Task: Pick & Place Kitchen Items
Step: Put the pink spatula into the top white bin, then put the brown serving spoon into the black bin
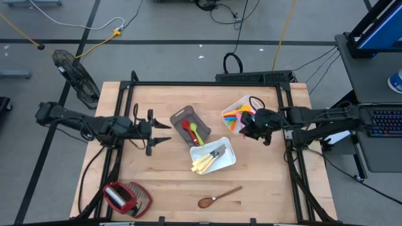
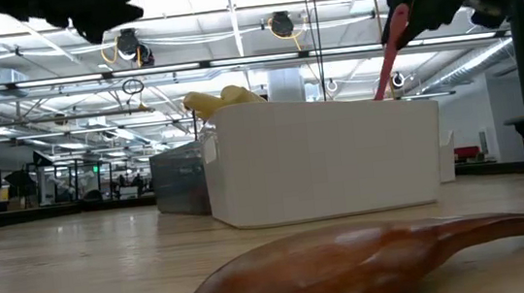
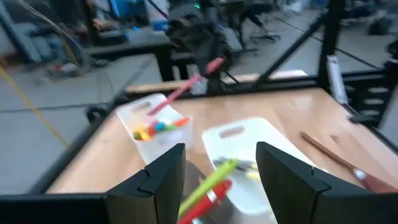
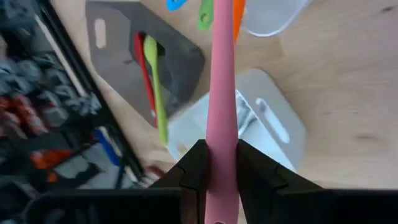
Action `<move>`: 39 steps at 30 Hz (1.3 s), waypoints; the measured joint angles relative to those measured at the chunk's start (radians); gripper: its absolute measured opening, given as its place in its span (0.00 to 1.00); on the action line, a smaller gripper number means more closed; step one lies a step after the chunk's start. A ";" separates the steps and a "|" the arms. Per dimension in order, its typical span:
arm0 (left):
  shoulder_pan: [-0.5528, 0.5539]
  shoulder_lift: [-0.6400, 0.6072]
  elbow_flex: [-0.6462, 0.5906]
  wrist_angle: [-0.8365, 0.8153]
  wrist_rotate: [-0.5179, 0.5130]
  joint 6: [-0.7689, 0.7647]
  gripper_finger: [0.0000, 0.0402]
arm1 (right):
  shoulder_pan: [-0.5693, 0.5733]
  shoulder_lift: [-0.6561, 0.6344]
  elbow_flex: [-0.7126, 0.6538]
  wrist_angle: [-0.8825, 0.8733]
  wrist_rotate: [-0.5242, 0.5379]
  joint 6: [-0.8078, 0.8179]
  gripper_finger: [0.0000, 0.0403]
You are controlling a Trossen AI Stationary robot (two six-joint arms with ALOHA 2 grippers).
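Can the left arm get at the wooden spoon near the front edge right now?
Probably yes: the left gripper is open and empty, and the wooden spoon lies alone on bare table, nothing between them.

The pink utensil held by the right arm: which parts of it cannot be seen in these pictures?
- Pink utensil: its held end shows between the right gripper's fingers in the right wrist view.
- Its working end: cut off by the upper edge in the right wrist view, hidden behind the white tray in the low view, blurred in the left wrist view.
- High view: too small to identify.
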 joint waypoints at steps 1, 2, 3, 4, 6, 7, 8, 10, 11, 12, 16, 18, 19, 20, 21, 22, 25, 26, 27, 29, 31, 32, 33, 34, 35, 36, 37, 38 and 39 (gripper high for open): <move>0.024 -0.016 0.000 -0.032 0.049 -0.006 0.50 | -0.014 -0.002 -0.022 0.035 -0.003 0.009 0.13; 0.047 -0.032 0.000 -0.060 0.105 -0.002 0.50 | -0.028 -0.002 -0.042 0.067 -0.001 0.020 0.13; 0.070 -0.050 0.000 -0.092 0.161 0.006 0.50 | -0.041 -0.002 -0.061 0.095 0.000 0.031 0.13; 0.091 -0.067 0.000 -0.123 0.213 0.012 0.50 | -0.054 -0.001 -0.080 0.119 -0.001 0.041 0.13; 0.130 -0.096 0.000 -0.161 0.287 0.017 0.50 | -0.073 -0.001 -0.108 0.149 -0.002 0.065 0.13; 0.147 -0.110 0.000 -0.175 0.312 0.016 0.50 | -0.081 -0.001 -0.116 0.150 -0.002 0.079 0.13; 0.160 -0.122 0.000 -0.187 0.335 0.012 0.50 | -0.089 -0.003 -0.124 0.150 -0.002 0.086 0.13; 0.180 -0.145 0.000 -0.215 0.375 0.009 0.50 | -0.104 -0.010 -0.138 0.147 0.002 0.086 0.13; 0.187 -0.155 0.000 -0.232 0.395 0.009 0.50 | -0.108 -0.013 -0.140 0.148 0.021 0.084 0.13; 0.193 -0.164 0.000 -0.242 0.413 0.009 0.50 | -0.110 -0.016 -0.143 0.151 0.051 0.087 0.13; 0.213 -0.189 0.000 -0.248 0.509 -0.011 0.50 | -0.130 -0.018 -0.145 0.140 0.168 0.137 0.14; 0.218 -0.192 0.000 -0.251 0.575 -0.006 0.50 | -0.150 -0.018 -0.145 0.120 0.182 0.138 0.14; 0.221 -0.192 0.000 -0.259 0.604 -0.002 0.50 | -0.158 -0.018 -0.146 0.112 0.181 0.130 0.14; 0.224 -0.191 0.000 -0.268 0.629 -0.001 0.50 | -0.163 -0.018 -0.146 0.108 0.182 0.126 0.14; 0.227 -0.191 0.000 -0.276 0.647 -0.001 0.50 | -0.166 -0.018 -0.146 0.106 0.182 0.126 0.14; 0.231 -0.191 0.000 -0.282 0.659 -0.002 0.50 | -0.167 -0.017 -0.146 0.105 0.182 0.129 0.14; 0.241 -0.191 0.000 -0.324 0.679 0.001 0.50 | -0.167 -0.011 -0.146 0.101 0.192 0.129 0.14; 0.246 -0.191 0.000 -0.333 0.679 0.002 0.50 | -0.167 -0.011 -0.146 0.099 0.208 0.131 0.15; 0.250 -0.191 0.000 -0.337 0.679 0.001 0.50 | -0.167 -0.011 -0.146 0.102 0.214 0.132 0.16; 0.261 -0.191 0.000 -0.341 0.679 0.000 0.50 | -0.167 -0.002 -0.146 0.114 0.210 0.132 0.19; 0.269 -0.191 0.000 -0.344 0.679 -0.001 0.50 | -0.167 0.008 -0.146 0.123 0.206 0.132 0.23; 0.272 -0.191 0.000 -0.344 0.679 -0.001 0.50 | -0.165 0.015 -0.147 0.136 0.206 0.132 0.24; 0.275 -0.191 0.000 -0.344 0.680 -0.001 0.50 | -0.165 0.022 -0.147 0.149 0.205 0.133 0.26; 0.278 -0.191 0.000 -0.344 0.680 -0.001 0.50 | -0.165 0.031 -0.147 0.150 0.205 0.132 0.27; 0.281 -0.191 0.000 -0.345 0.680 0.001 0.50 | -0.165 0.039 -0.147 0.146 0.204 0.132 0.28; 0.285 -0.191 0.000 -0.345 0.680 0.003 0.50 | -0.165 0.048 -0.147 0.147 0.204 0.132 0.30; 0.289 -0.191 0.000 -0.345 0.680 0.004 0.50 | -0.165 0.054 -0.147 0.149 0.204 0.132 0.31; 0.293 -0.191 0.000 -0.347 0.681 0.005 0.50 | -0.165 0.059 -0.147 0.149 0.204 0.132 0.31; 0.296 -0.191 0.000 -0.351 0.683 0.005 0.50 | -0.165 0.063 -0.147 0.151 0.204 0.133 0.32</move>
